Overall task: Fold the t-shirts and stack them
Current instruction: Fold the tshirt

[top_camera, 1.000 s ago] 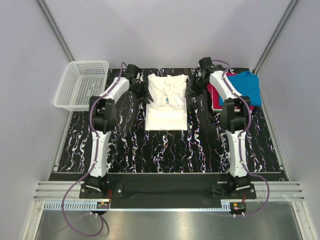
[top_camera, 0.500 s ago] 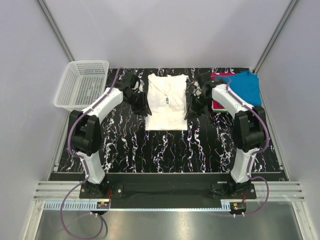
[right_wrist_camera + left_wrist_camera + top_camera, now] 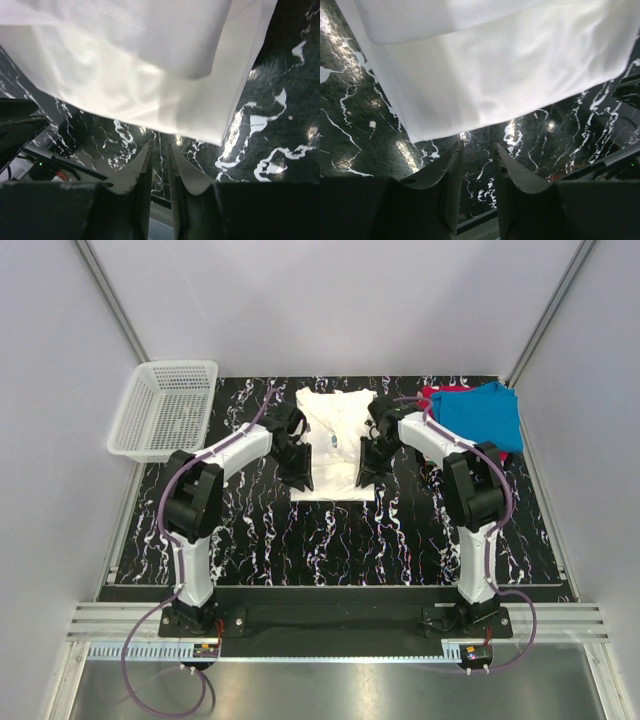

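Note:
A white t-shirt (image 3: 335, 440) lies folded into a long rectangle on the black marbled mat, collar at the far end. My left gripper (image 3: 301, 480) is at its near left corner and my right gripper (image 3: 364, 476) at its near right corner. In the left wrist view the jaws (image 3: 477, 150) stand a little apart and empty, just short of the shirt's hem (image 3: 495, 75). In the right wrist view the jaws (image 3: 160, 150) stand narrowly apart and empty, just short of the hem (image 3: 125, 75). A blue t-shirt (image 3: 485, 415) lies on a red one (image 3: 430, 393) at the far right.
A white mesh basket (image 3: 165, 410) stands at the far left corner, partly off the mat. The black marbled mat (image 3: 330, 540) stretches bare between the shirt and the arm bases. Grey walls close in on both sides.
Both grippers have moved from about halfway along the shirt's sides down along its edges to its near corners. The shirt lies as before.

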Controlling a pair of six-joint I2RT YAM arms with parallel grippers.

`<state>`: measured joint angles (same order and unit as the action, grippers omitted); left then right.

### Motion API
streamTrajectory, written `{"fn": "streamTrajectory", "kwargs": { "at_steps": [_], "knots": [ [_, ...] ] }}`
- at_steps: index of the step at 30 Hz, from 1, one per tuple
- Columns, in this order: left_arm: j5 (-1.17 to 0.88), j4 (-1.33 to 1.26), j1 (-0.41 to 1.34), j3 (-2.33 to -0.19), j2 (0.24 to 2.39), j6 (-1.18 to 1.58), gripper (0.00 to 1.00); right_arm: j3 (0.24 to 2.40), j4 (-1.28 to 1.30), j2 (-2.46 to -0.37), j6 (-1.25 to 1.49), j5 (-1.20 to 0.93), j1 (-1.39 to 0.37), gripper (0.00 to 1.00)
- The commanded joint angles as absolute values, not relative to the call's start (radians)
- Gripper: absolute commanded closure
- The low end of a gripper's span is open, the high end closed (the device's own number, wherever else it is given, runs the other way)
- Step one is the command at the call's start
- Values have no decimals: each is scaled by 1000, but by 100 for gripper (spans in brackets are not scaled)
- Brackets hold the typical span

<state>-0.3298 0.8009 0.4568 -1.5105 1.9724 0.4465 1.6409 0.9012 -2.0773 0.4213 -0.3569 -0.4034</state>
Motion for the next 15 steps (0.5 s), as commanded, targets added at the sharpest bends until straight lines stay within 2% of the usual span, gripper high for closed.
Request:
{"fn": "streamTrajectory", "kwargs": {
  "at_steps": [1,11,13,14,15],
  "knots": [
    [-282,782,453,-1559,2022,385,68,1694,884,-2126,391,-308,-400,75],
    [-190,779,479,-1583,2117,359,69,1651,881,-2172,370,-238,-400,78],
    [-158,779,486,-1578,2129,360,74,1632,879,-2172,365,-221,-400,88],
    [-152,779,495,-1571,2137,362,81,1628,880,-2175,362,-215,-402,97],
    [-144,779,497,-1565,2135,365,86,1618,881,-2177,362,-210,-400,100]
  ]
}}
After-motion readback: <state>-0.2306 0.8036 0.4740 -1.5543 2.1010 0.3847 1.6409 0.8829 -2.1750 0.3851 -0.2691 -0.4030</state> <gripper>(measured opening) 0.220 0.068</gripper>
